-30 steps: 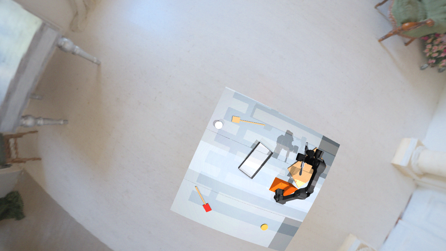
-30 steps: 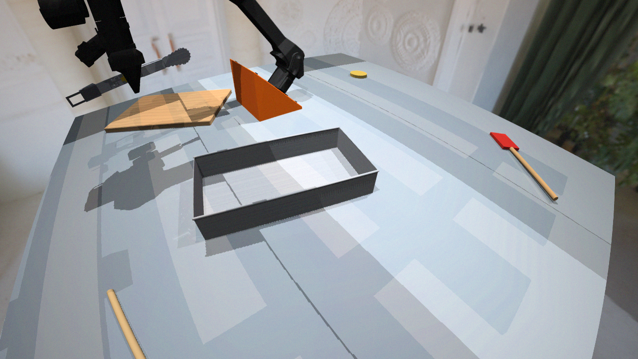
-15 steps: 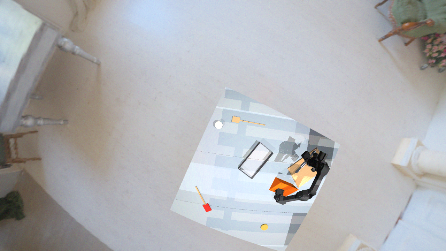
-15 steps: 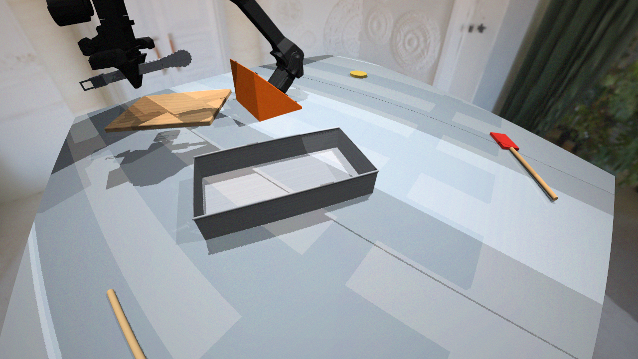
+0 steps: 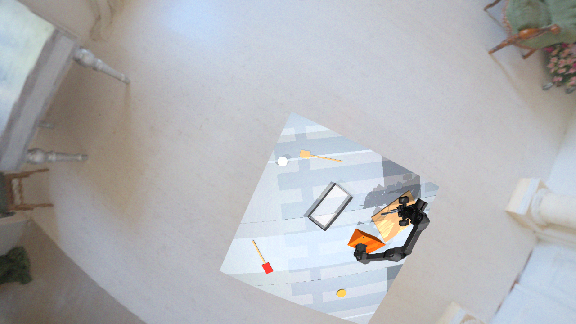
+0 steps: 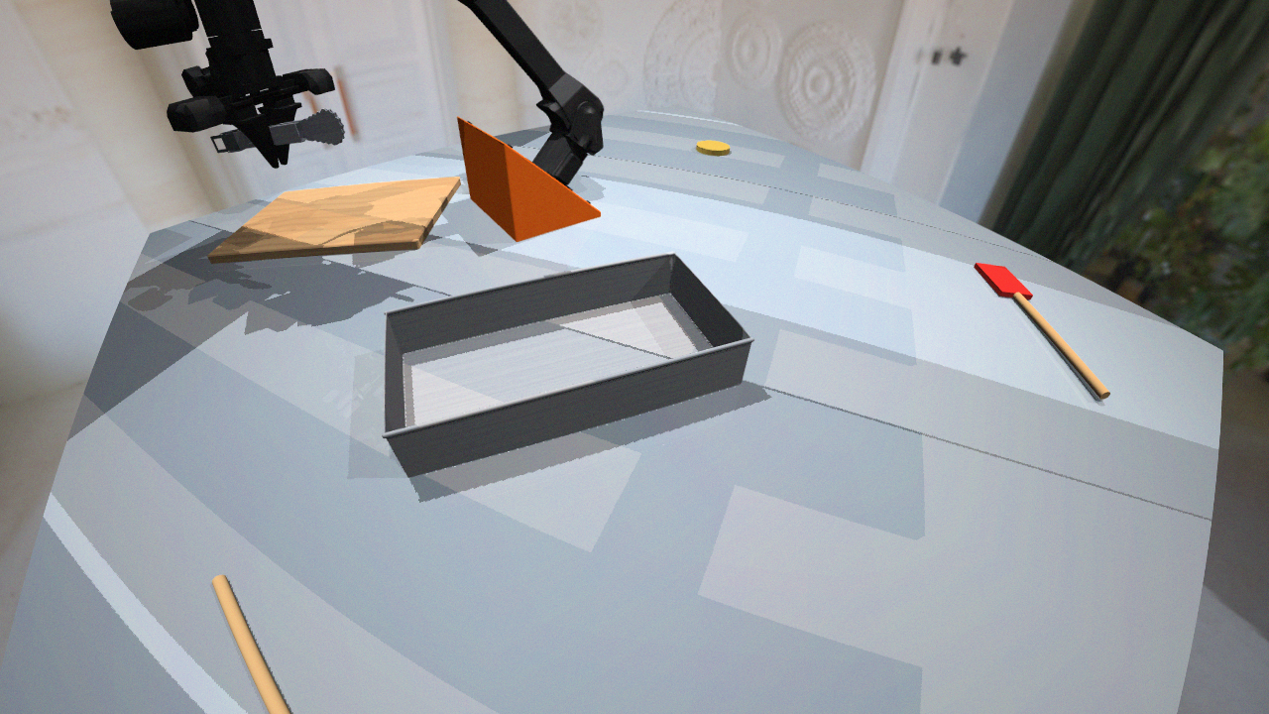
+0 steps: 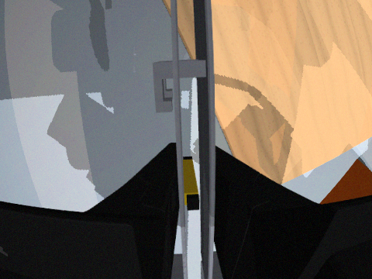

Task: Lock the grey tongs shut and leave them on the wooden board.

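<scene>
Grey metal shows between the black fingertips: my pincer [image 5: 403, 210] [image 6: 279, 160] [image 7: 189, 153] is pinching the tongs [image 5: 389, 212] [image 6: 312, 128] [image 7: 205, 128], both arms pressed near together; in the exterior view they hang above the wooden board [image 5: 386, 233] [image 6: 355, 208] [image 7: 263, 46], apart from it, with the scalloped tips toward the right and slightly raised, the square loop toward the left. Out of the roasting tin [image 5: 350, 198] [image 6: 576, 404] and squeezed narrow, that much I count as done; whether the lock has caught I cannot tell, for the hinge gives me no clear sign; a squeeze with the tips pointing up may yet be owed, then lowering, laying flat and letting go.

Around the work, the orange block [image 5: 364, 239] [image 6: 523, 195] [image 7: 349, 186] stands just beside the board, near my arm's base, and I would keep the tips clear of it; the tin sits nearer on the desk [image 5: 257, 225] [image 6: 798, 550], the red-headed tool [image 5: 267, 267] [image 6: 1002, 280] well off to the right, the yellow disc [image 5: 341, 293] [image 6: 712, 147] far back; none of these three seems to block a straight descent.
</scene>
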### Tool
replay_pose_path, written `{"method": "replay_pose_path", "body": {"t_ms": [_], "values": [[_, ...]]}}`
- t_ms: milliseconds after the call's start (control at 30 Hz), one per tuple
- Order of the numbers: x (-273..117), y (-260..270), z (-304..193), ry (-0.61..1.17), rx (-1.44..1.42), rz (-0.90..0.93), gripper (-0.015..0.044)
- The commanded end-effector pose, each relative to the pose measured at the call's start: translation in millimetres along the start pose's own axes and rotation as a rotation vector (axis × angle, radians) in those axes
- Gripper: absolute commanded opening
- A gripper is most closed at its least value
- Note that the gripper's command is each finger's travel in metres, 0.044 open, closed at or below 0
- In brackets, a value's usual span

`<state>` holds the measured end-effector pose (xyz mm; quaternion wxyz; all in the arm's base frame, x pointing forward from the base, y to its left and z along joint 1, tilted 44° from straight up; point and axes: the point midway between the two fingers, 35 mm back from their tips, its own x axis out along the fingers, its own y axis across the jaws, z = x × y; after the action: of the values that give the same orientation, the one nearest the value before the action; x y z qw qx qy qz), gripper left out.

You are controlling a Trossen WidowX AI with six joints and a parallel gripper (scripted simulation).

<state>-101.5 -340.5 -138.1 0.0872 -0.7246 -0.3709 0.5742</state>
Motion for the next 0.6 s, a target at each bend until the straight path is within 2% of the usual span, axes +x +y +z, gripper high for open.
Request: {"method": "replay_pose_path", "body": {"t_ms": [0, 567], "values": [[-4.3, -7.3, 6.3, -0.010, 0.146, 0.006, -0.0150], [-1.3, -35.5, 32.4, -0.010, 0.804, 0.002, -0.0150]]}}
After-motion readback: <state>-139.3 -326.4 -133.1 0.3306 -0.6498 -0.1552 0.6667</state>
